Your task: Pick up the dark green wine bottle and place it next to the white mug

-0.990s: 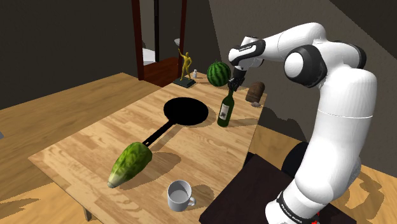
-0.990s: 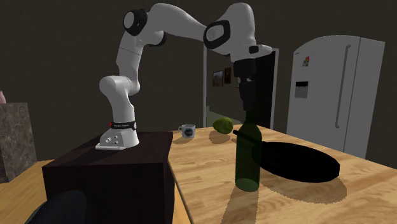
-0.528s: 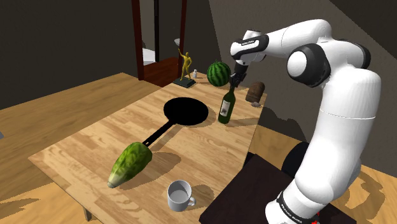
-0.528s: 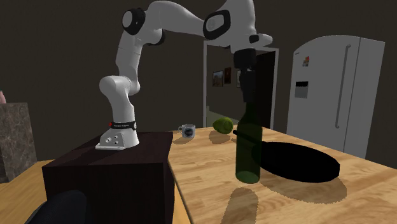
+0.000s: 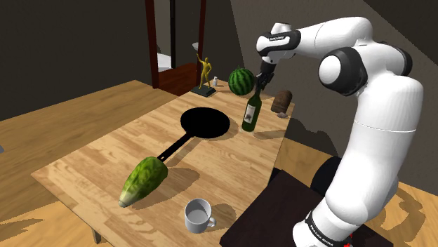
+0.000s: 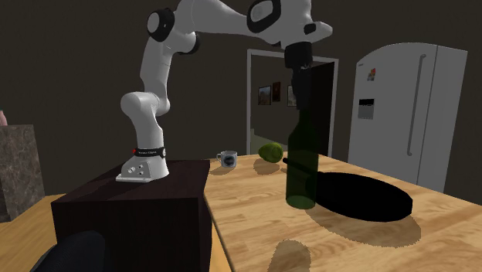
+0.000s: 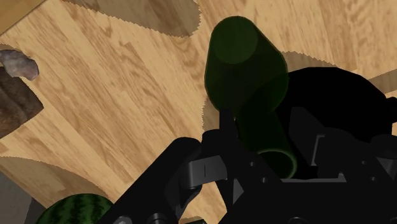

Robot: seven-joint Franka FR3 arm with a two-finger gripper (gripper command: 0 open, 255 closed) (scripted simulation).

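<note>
Change: over the last second the dark green wine bottle (image 5: 250, 114) has come up off the table (image 5: 91, 167). It stood on the wood a second ago; now its base hangs clear, and in the second exterior view its shadow (image 6: 297, 252) lies apart from it on the boards.
Pincer: the gripper (image 5: 260, 85) is closed round the bottle's neck just under the lip, one black finger on each side, parted only by the neck's width. It has hold of nothing else.
Bottle, place: in the air over the far right part of the table, just right of the black pan (image 5: 206, 123) and nearer than the watermelon (image 5: 241, 81). It hangs close to upright (any slight lean could be the camera's roll).
Mug: the white mug (image 5: 199, 214) stands mouth up at the near edge, close to the dark stand (image 5: 281, 210) and well apart from the bottle.
Between: the green gourd (image 5: 144, 179) lies left of the mug; the pan's handle runs toward it. The strip along the table's right edge looks open.
Meaning: grasp and lift appear done; the carry toward the near edge and the set-down remain.
Risk: held by the neck alone, the heavy body may swing or slip in transit.
</note>
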